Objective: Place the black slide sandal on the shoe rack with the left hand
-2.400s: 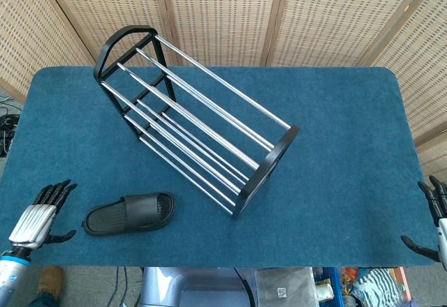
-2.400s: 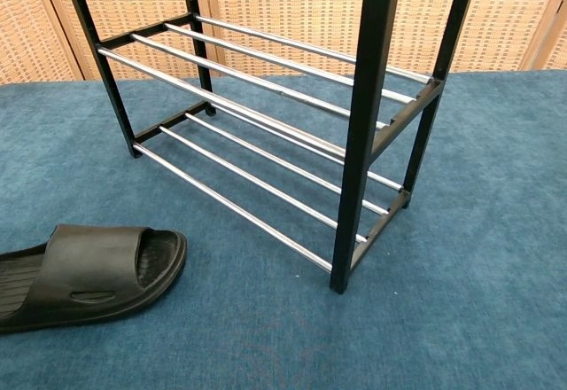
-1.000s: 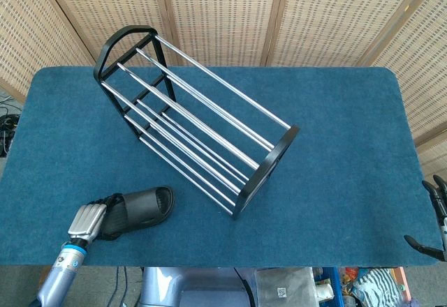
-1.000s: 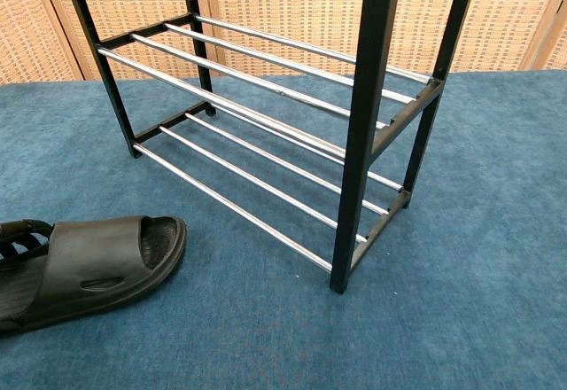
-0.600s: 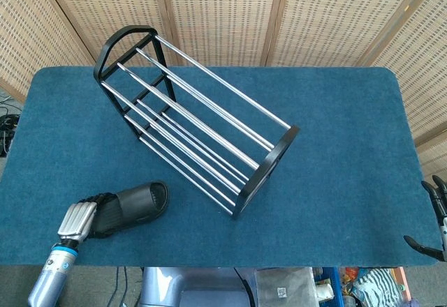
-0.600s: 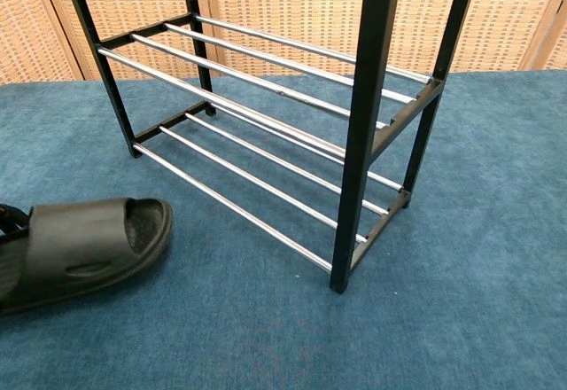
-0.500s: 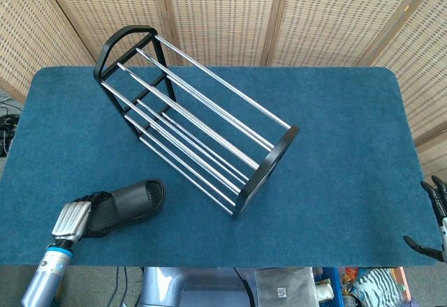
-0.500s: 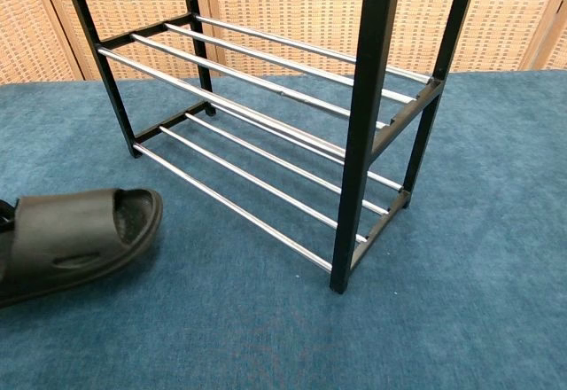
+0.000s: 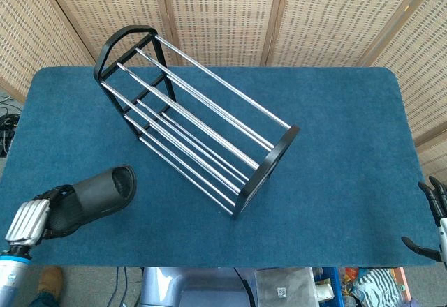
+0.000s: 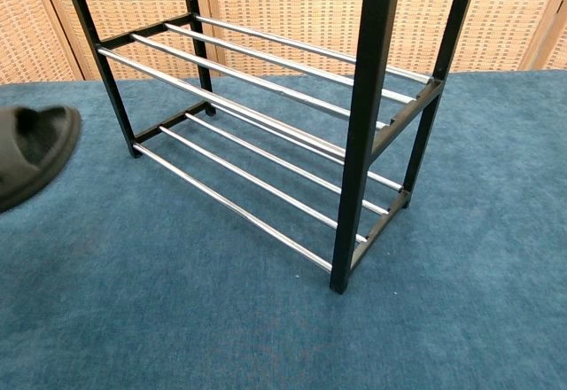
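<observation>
The sandal (image 9: 98,194) is gripped at its heel end by the left hand (image 9: 31,222) and appears lifted off the table (image 9: 335,146) at the near left. Its long axis points far-right, toe toward the rack (image 9: 195,122), which lies well apart in that direction. The right hand (image 9: 436,227), fingers apart and holding nothing, is seen at the near right edge. In the chest view only the toe of the sandal (image 10: 31,151) is shown, level with the lower rails; neither hand is shown there.

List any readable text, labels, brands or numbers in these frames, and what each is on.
No text can be read.
Black slide sandal, held by the left hand: no visible marking.
Shoe rack: none.
White label below the table edge: a printed code, too small to read.
</observation>
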